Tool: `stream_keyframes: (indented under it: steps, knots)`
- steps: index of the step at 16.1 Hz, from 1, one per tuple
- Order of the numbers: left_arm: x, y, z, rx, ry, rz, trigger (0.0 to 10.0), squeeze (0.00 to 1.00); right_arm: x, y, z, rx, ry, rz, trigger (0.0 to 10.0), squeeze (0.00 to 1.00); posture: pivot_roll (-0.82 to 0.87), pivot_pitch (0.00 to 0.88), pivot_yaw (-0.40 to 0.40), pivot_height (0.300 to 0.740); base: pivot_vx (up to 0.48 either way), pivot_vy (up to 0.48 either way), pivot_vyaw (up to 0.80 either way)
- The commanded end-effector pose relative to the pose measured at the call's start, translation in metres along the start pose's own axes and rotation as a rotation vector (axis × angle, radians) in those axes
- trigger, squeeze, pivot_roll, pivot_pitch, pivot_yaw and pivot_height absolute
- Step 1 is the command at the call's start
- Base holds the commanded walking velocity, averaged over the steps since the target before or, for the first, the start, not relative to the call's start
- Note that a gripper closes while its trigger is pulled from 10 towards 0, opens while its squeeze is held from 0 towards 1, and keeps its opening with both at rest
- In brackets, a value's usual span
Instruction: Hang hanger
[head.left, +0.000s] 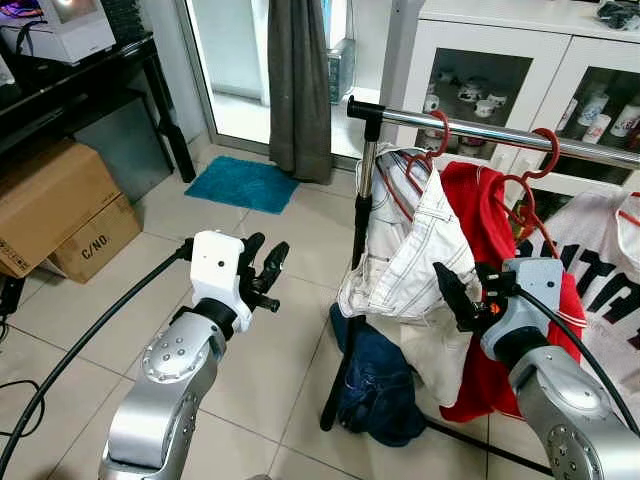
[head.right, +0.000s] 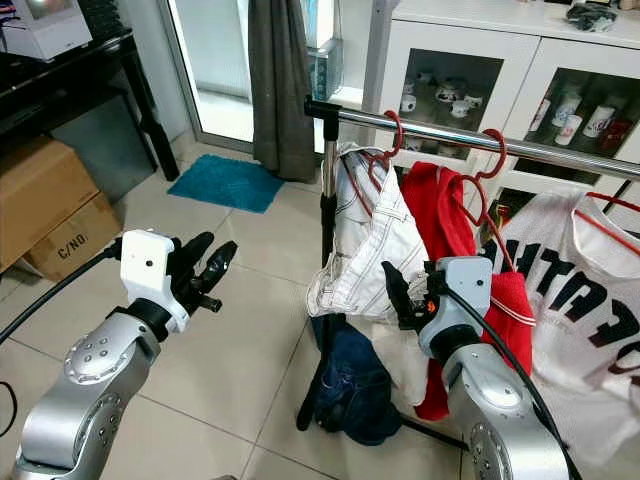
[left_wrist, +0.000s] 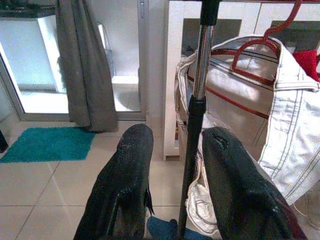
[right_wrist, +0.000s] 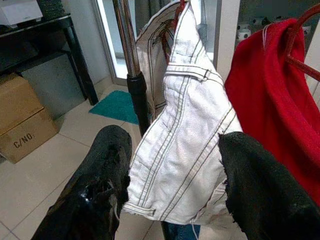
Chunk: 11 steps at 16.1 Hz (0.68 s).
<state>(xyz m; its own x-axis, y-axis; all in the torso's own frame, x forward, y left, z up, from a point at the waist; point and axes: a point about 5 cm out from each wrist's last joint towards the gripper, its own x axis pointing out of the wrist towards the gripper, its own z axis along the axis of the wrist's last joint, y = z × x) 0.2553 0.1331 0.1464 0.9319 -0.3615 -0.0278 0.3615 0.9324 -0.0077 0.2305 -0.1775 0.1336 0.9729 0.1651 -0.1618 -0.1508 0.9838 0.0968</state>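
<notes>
A red hanger (head.left: 437, 135) carrying a white garment (head.left: 410, 250) hangs near the left end of the chrome rail (head.left: 480, 130). Beside it a second red hanger (head.left: 545, 160) holds a red garment (head.left: 480, 210). My right gripper (head.left: 455, 295) is open just in front of the white garment (right_wrist: 175, 115), which hangs between and beyond its spread fingers (right_wrist: 107, 165). My left gripper (head.left: 265, 272) is open and empty, raised to the left of the rack's upright pole (left_wrist: 192, 135).
A white lettered jersey (head.left: 600, 270) hangs further right on the rail. A blue garment (head.left: 375, 385) lies on the floor at the rack's foot. Cardboard boxes (head.left: 60, 210) and a black table (head.left: 80, 80) stand left; a teal mat (head.left: 240, 183), grey curtain (head.left: 298, 80) and white cabinet (head.left: 480, 70) behind.
</notes>
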Motion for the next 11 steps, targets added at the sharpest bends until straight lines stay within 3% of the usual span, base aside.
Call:
stream_keyframes:
  steps: [1,11]
  knots:
    - [-0.0005,0.0005,-0.0050,0.003,0.021,0.000,10.0,0.00,-0.0001,0.0006,-0.0018,0.003,0.009,0.002,10.0,0.00,-0.09,0.000,0.046,0.740,0.000,0.000,0.00]
    - [-0.0041,0.0030,-0.0093,0.021,0.056,0.022,10.0,0.00,0.0047,0.0023,0.0014,0.008,-0.009,0.021,10.0,0.00,-0.07,0.000,0.016,0.740,0.000,0.000,0.00]
